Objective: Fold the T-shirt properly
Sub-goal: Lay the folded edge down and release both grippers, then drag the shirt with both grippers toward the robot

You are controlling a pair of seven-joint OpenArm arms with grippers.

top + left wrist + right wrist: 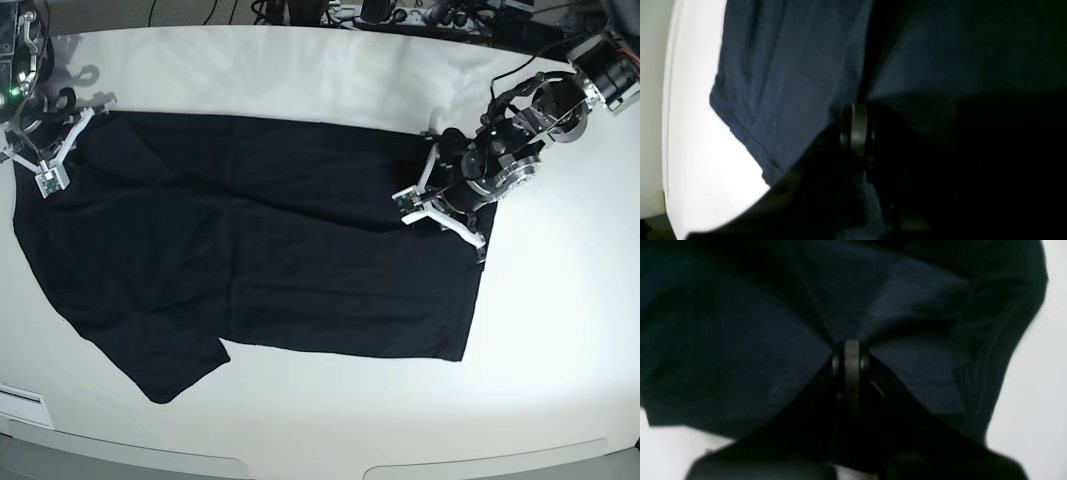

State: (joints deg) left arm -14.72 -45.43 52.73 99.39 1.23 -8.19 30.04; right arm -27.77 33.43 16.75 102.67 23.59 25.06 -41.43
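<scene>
- T-shirt [250, 260] lies spread on the white worktop [560, 330], mostly flat, one sleeve sticking out at the near-left corner, straight hem edge on the base view's right.
- Right gripper [851, 350], at the base view's far left: jaws closed, pinching a tuck of black cloth. Creases fan out from the pinch point in the wrist view.
- Left gripper [857, 116], at the base view's right, sits over the shirt's far-right corner near the hem. Jaws closed, cloth bunched right at the tips with a fold line running up from them. Looks like a pinch on the shirt, though that view is very dark.
- Handling, judged: soft, light, limp knit with no stiffness. It will drape and sag between two grip points and follow a drag across the worktop.
- Matte cotton look, so not slippery. A thin pinch of one layer could still slide out, and a deep bite may catch two layers.
- Not fragile, and squeezing does no harm. The risk is wrinkles and uneven edges, not damage.
- Best holds, judged: hems, seams and corners, where doubled stitching gives the jaws more to bite. The stitched hem [750, 138] is visible in the left wrist view.
- With both holds on the far edge, lift evenly or the middle will sag and fold skewed.
- Sleeve [165, 365] is loose and will flop if not tucked.
</scene>
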